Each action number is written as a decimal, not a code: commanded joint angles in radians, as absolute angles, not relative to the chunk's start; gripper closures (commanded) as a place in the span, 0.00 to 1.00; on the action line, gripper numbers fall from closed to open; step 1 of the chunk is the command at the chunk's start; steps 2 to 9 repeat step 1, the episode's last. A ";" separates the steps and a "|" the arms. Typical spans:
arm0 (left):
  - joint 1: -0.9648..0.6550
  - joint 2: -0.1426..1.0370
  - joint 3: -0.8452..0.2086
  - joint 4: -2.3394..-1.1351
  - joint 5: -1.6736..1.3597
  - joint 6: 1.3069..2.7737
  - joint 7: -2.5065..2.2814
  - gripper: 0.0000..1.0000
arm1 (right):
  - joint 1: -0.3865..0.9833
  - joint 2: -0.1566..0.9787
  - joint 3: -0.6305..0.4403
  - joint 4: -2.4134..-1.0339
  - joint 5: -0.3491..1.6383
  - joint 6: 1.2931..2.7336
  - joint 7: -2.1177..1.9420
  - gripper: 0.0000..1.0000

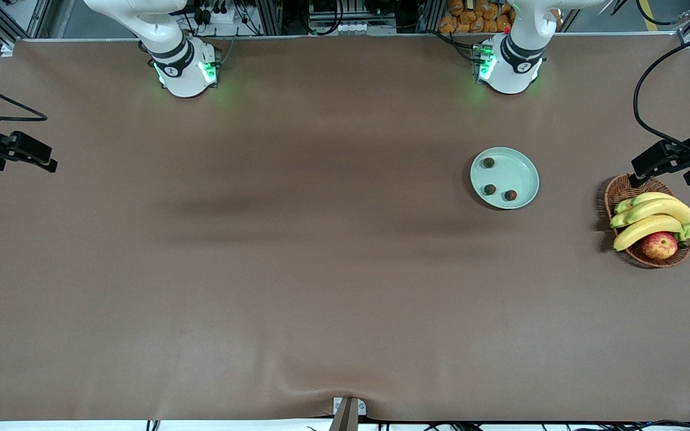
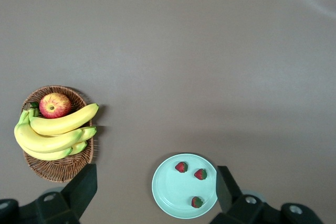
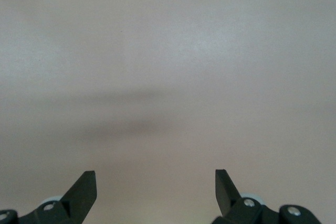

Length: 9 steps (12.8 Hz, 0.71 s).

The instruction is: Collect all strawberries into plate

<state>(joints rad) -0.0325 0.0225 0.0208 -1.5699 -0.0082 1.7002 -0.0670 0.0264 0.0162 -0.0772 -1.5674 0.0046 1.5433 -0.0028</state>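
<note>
Brown matting covers the whole counter (image 1: 261,269), and most of it lies bare. Toward the left arm's end sits the pale mint-green plate (image 1: 521,173), with all three strawberries (image 1: 488,162) already resting inside its rim: one nearer the robots' edge, two nearer the front edge, none touching another. Closer still to that end, a wicker basket (image 1: 617,193) holds a bunch of bananas (image 1: 650,218) and a red-yellow apple (image 1: 659,245). The left gripper (image 2: 156,190) hangs high between the basket and the plate, its jaws spread wide with nothing between them. The right gripper (image 3: 156,190) waits over bare counter at the right arm's end, jaws likewise spread and empty. To my eye the collecting looks finished, so the step in hand is simply to stay clear. Doing that well means keeping both arms up and away from the plate, avoiding any sweep low across its rim that could tip or roll the fruit out, and leaving the basket alone.
</note>
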 commanded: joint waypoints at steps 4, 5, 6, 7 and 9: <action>-0.031 0.011 0.020 -1.577 -0.031 1.697 -0.078 0.00 | 0.028 0.012 -0.078 -1.568 -0.002 1.546 -0.003 0.00; -0.031 0.011 0.020 -1.577 -0.031 1.697 -0.078 0.00 | 0.028 0.012 -0.078 -1.568 -0.002 1.546 -0.003 0.00; -0.031 0.011 0.020 -1.577 -0.031 1.697 -0.078 0.00 | 0.028 0.012 -0.078 -1.568 -0.002 1.546 -0.003 0.00; -0.031 0.011 0.020 -1.577 -0.031 1.697 -0.078 0.00 | 0.028 0.012 -0.078 -1.568 -0.002 1.546 -0.003 0.00; -0.031 0.011 0.020 -1.577 -0.031 1.697 -0.078 0.00 | 0.028 0.012 -0.078 -1.568 -0.002 1.546 -0.003 0.00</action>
